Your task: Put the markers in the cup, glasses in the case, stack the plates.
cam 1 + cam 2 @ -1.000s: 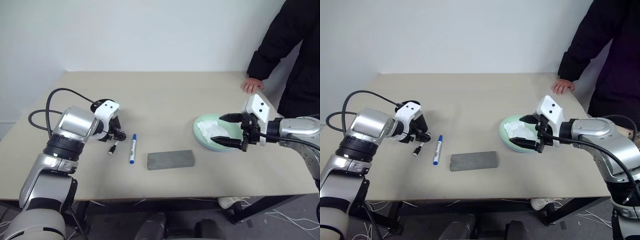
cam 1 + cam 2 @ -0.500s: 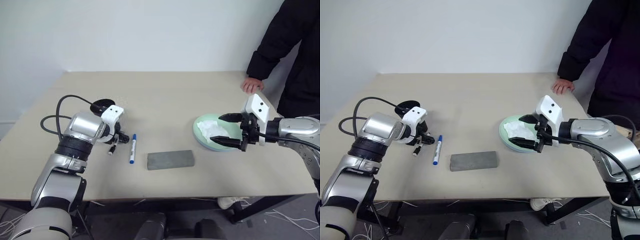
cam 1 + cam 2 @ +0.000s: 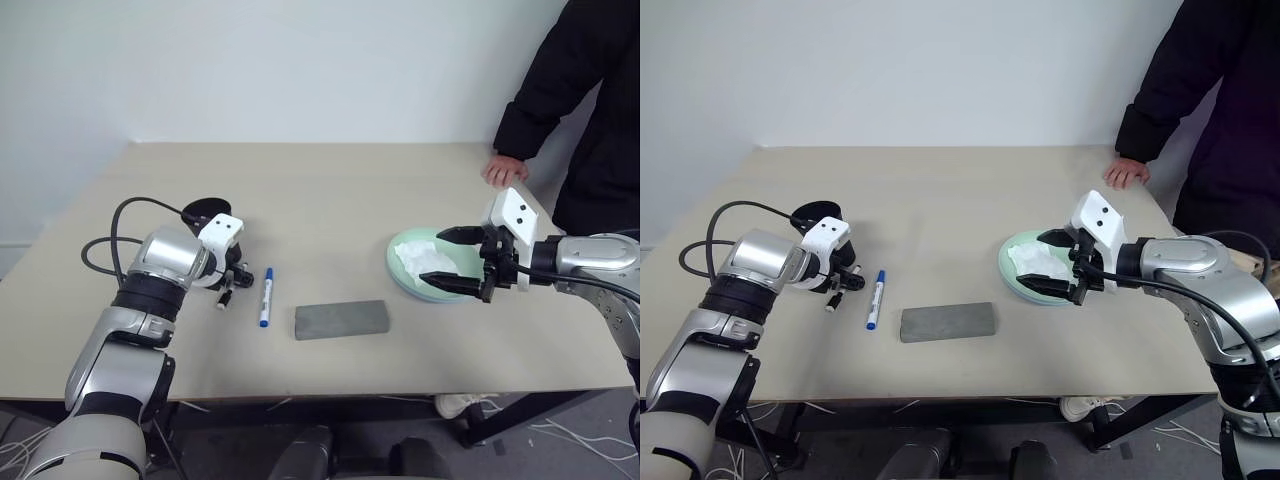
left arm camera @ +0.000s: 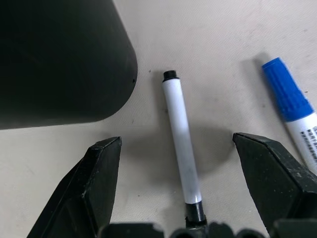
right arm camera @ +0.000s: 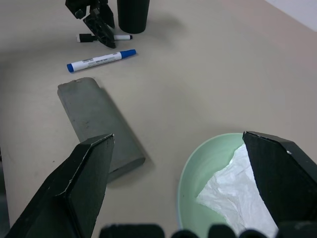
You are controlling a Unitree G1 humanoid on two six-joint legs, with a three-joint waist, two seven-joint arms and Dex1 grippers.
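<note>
The black-capped marker (image 4: 181, 148) lies flat on the table, just in front of the black cup (image 3: 206, 211). My left gripper (image 3: 232, 284) is low over this marker and open, one finger on each side of it, not touching. The blue-capped marker (image 3: 266, 296) lies just to its right. The grey case (image 3: 341, 319) lies shut near the table's front. My right gripper (image 3: 440, 258) hangs open over the light green plate (image 3: 397, 268), which holds a crumpled white tissue (image 3: 422, 259). The glasses are out of view.
A person in a dark coat stands at the far right with a hand (image 3: 503, 172) resting on the table edge. The table's front edge runs close below the case.
My left gripper has come down and a little forward, so it now straddles the black-capped marker. The right arm, the markers, the case and the plate have stayed put.
</note>
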